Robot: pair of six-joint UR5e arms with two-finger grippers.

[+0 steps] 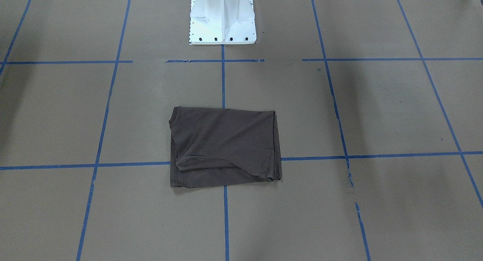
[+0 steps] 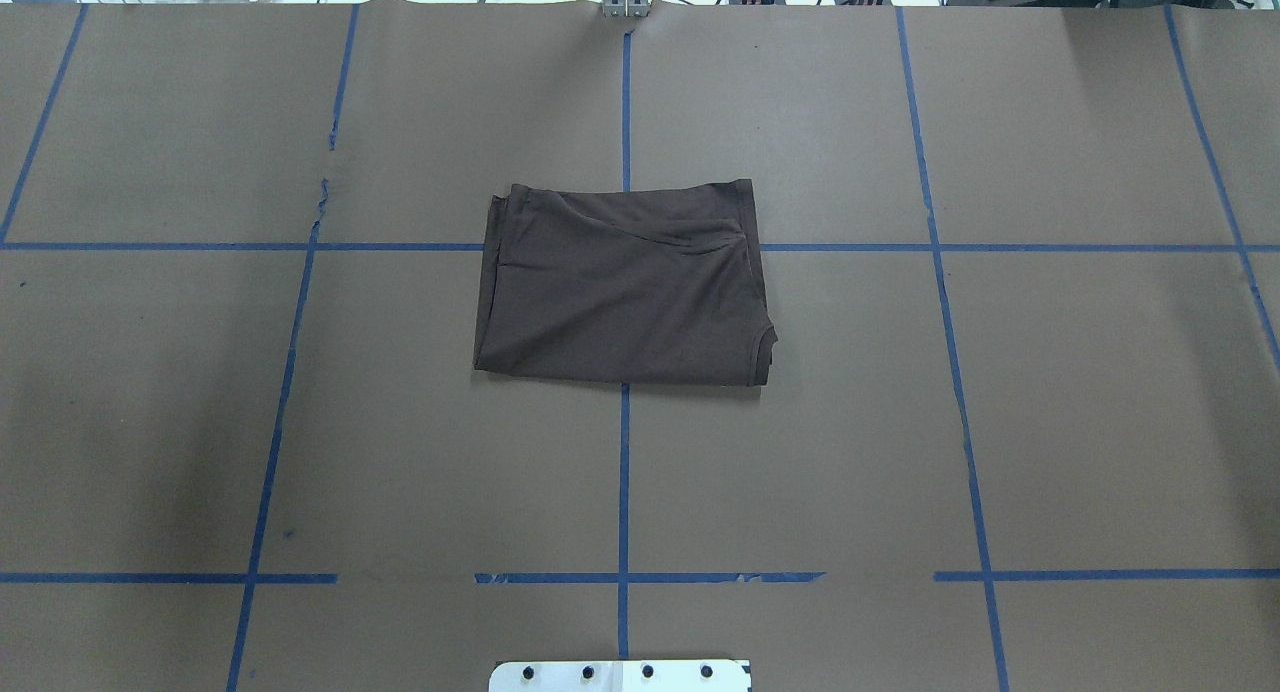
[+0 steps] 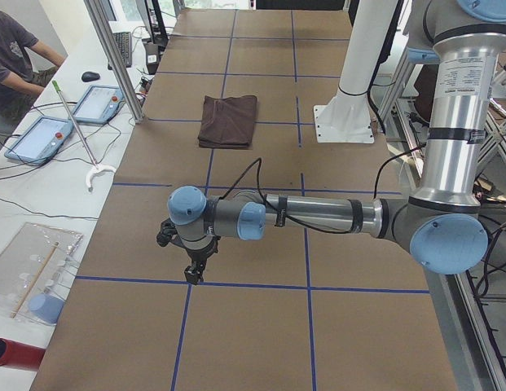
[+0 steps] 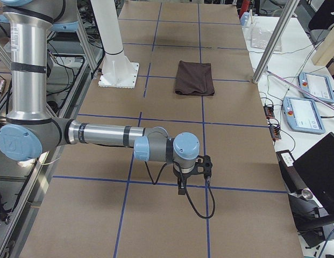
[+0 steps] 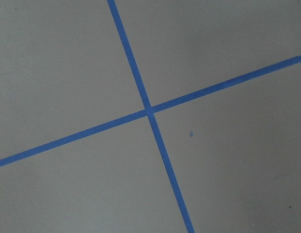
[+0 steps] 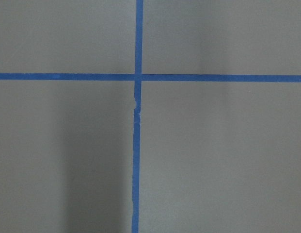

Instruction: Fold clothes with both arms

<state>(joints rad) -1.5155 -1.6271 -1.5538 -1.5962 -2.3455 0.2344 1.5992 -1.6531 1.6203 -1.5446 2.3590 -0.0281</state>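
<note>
Near the middle of the bench (image 1: 377, 110), over a crossing of blue tape lines (image 1: 223, 83): the T-shirt (image 1: 225, 146), folded to a compact rectangle. Looks thin and limp, dark grey-brown, with one layer lapped diagonally across the top, a few soft creases and a small curved notch at one corner. Appears done, or nearly so. Left end effector (image 3: 190, 273) and right end effector (image 4: 181, 188) raised over bare bench at opposite ends, well apart from the cloth, probably to keep it unobstructed. Both are open; visible only from the side cameras.
</note>
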